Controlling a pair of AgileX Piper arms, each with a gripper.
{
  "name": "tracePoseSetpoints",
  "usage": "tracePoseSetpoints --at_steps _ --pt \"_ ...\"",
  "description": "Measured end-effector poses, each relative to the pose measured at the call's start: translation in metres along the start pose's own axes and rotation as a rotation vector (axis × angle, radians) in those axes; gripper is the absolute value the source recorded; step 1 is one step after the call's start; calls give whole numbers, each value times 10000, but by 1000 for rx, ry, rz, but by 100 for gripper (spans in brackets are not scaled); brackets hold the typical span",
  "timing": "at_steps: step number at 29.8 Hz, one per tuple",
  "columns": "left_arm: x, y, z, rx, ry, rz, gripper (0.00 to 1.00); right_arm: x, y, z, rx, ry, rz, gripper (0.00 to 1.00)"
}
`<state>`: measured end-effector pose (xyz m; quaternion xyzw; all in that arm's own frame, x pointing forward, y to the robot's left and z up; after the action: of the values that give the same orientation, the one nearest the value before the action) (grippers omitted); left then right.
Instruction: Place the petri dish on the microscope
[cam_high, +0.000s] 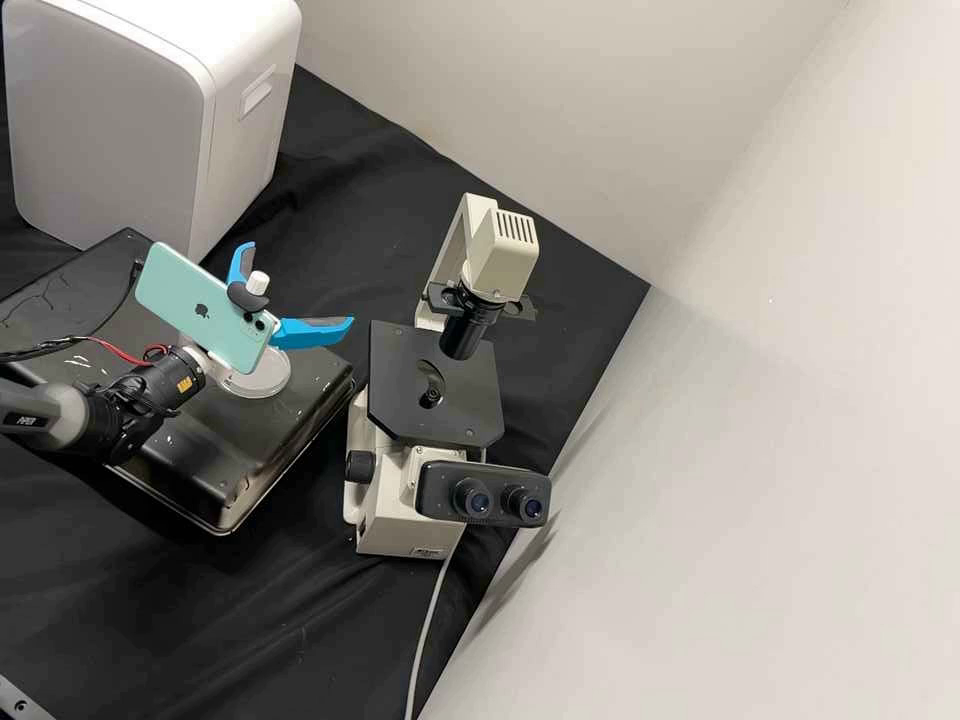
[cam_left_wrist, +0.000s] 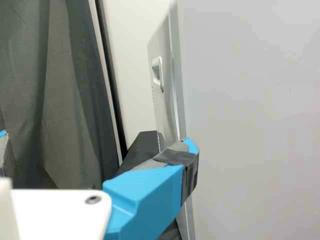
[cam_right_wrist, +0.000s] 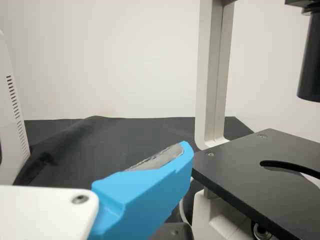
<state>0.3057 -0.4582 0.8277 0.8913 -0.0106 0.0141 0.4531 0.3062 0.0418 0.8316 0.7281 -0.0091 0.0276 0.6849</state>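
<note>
Hanging over the petri dish (cam_high: 262, 380) on a tray (cam_high: 200, 450), the right gripper (cam_high: 297, 286), 2 fingers apart, sits beside the microscope (cam_high: 395, 500).

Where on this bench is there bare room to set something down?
Bare black cloth lies in front of the tray and microscope, and behind the microscope toward the wall. Crowded between tray and microscope, by the right hand.

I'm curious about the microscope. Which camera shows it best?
The high view: the whole microscope stands in frame. The right wrist view gives its stage corner and column close up; the left wrist view faces a pale panel.
</note>
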Motion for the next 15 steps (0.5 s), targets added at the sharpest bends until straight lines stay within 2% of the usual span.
tracePoseSetpoints --at_steps 11,15 --pt "0 0 0 0 0 0 100 0 0 0 0 0 0 100" --pt "-18 -24 -4 0 1 -9 100 0 0 0 0 0 0 100"
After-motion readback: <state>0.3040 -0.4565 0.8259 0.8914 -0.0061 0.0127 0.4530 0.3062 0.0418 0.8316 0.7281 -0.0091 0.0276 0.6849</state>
